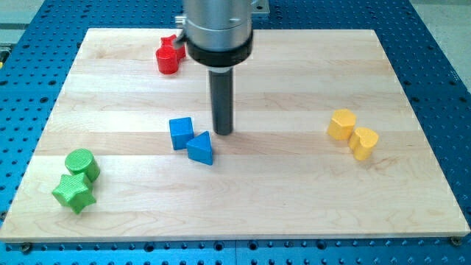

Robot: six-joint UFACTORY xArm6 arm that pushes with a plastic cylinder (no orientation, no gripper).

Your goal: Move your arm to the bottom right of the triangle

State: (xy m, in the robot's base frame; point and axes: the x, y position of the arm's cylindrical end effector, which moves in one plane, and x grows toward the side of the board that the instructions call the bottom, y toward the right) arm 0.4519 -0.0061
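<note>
My tip [223,132] beside blue triangle [200,149], wooden board [294,191]

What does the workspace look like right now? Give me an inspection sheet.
Surface: wooden board on a blue perforated base.
Job's things: blue triangle near centre, touching the blue cube on its left.
Clutter: red blocks at the top; green cylinder and green star at bottom left; yellow hexagon and yellow heart at right.
Grippers: no jaws; my tip sits just up and right of the triangle, not yet at its bottom right.
Cables: nothing seen.
Surroundings: pale grey surfaces and a dark object beyond the base.
</note>
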